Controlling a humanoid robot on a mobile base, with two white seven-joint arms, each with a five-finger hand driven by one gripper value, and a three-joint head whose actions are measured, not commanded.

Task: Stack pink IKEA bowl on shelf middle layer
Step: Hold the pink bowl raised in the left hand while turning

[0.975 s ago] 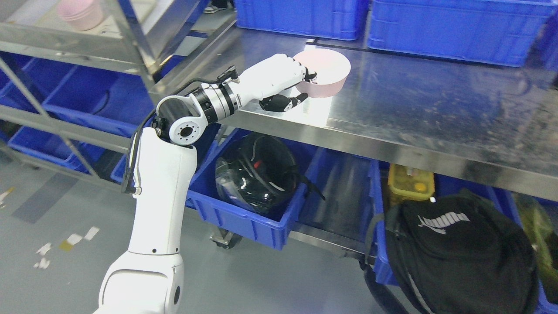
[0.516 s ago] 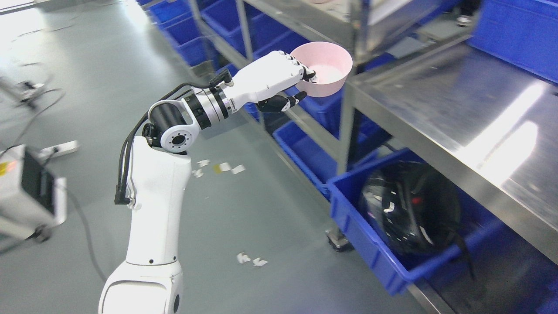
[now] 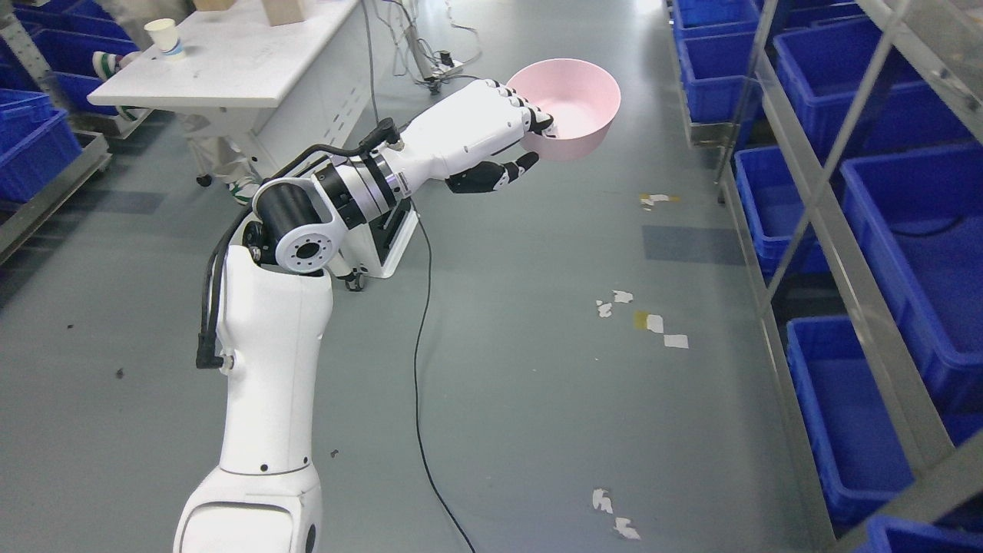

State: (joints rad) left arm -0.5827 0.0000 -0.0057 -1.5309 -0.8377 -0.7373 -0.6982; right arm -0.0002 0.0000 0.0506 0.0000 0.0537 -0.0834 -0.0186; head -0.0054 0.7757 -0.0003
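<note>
A pink bowl [image 3: 572, 107] hangs in the air above the grey floor, mouth up and slightly tilted. My left hand [image 3: 530, 138] is shut on its near rim, white fingers hooked over the edge and the dark thumb under the bowl's side. The white left arm rises from the bottom edge left of the middle. A metal shelf rack [image 3: 825, 207] with blue bins runs along the right side, apart from the bowl. My right arm does not show.
Blue bins [image 3: 914, 230] fill the rack's levels on the right. A white table [image 3: 230, 69] with a paper cup [image 3: 163, 36] stands at the upper left. A black cable [image 3: 418, 346] and paper scraps [image 3: 653, 322] lie on the floor.
The whole picture has swung right, so the camera has turned away from the steel shelf with the helmet bin. The left hand keeps the same grip on the pink bowl.
</note>
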